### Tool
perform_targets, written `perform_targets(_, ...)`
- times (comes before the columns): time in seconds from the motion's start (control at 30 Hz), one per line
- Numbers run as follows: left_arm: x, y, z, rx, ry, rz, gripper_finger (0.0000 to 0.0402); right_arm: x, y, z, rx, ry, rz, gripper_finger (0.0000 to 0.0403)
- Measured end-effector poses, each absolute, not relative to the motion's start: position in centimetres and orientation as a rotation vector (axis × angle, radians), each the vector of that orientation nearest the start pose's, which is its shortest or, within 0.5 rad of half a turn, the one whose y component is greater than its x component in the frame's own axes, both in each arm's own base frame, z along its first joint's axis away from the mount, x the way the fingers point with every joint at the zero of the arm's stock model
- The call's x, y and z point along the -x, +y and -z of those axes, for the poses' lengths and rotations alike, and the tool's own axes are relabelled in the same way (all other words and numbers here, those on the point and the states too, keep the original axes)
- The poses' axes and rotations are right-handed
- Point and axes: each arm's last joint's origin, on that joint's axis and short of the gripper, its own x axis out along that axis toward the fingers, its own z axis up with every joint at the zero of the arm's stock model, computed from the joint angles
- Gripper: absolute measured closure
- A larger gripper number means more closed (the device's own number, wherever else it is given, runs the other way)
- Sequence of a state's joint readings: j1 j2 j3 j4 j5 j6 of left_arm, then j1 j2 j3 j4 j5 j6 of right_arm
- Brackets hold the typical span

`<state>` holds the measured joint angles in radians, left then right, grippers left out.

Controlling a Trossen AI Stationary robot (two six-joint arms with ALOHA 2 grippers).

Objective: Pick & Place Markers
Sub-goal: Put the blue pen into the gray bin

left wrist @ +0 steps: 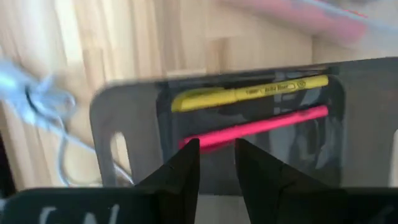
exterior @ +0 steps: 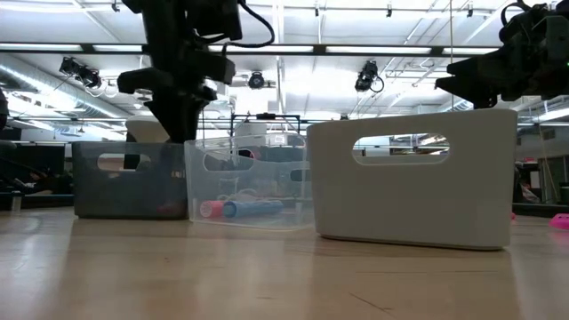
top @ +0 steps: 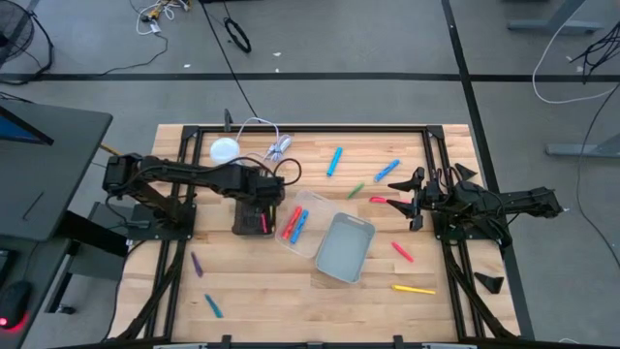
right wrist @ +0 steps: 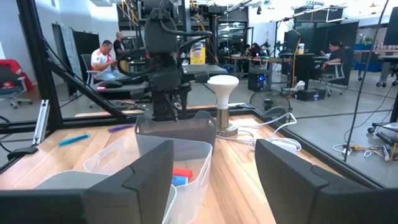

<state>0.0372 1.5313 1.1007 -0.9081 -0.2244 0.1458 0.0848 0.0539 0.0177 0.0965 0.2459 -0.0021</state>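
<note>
Hovering over dark bin (top: 250,215) holding yellow marker (left wrist: 249,94) and pink marker (left wrist: 255,127): left gripper (left wrist: 216,163), released, grasping nothing. Waiting spread, empty: right gripper (top: 417,199).

Left wrist view: a red-pink shape (left wrist: 298,15) beyond the dark bin (left wrist: 130,130) is blurred beyond identification; the white cable (left wrist: 37,102) is likewise smeared. High view: the left gripper (top: 254,215) hides most of the dark bin's interior. Low view: the arms are cut off at the top edge, and a pink object (exterior: 559,220) is cropped at the right edge.
</note>
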Motion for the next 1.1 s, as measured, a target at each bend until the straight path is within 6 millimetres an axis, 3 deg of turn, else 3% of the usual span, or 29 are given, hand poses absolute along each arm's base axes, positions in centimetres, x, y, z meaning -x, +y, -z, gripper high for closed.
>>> perform_targets(0.3,-27.1,1.6,-22.8,0.130,1.341,-0.425,0.0294,-9.9,0.1,-17.5,-0.008,-0.060,0.161,0.0174)
perform_targets(0.57,-27.1,1.3,-22.7,0.417,1.321,-0.520,0.0294,-9.9,0.1,-17.5,-0.008,-0.060,0.161,0.0174)
perform_targets(0.77,-26.9,1.2,-22.8,0.502,1.327,-0.536,0.0294,-9.9,0.1,-17.5,-0.008,-0.059,0.161,0.0174)
perform_targets(1.1,-25.1,-0.7,-24.7,0.575,1.308,-0.542,0.0294,-9.9,0.1,-17.5,-0.008,-0.061,0.161,0.0174)
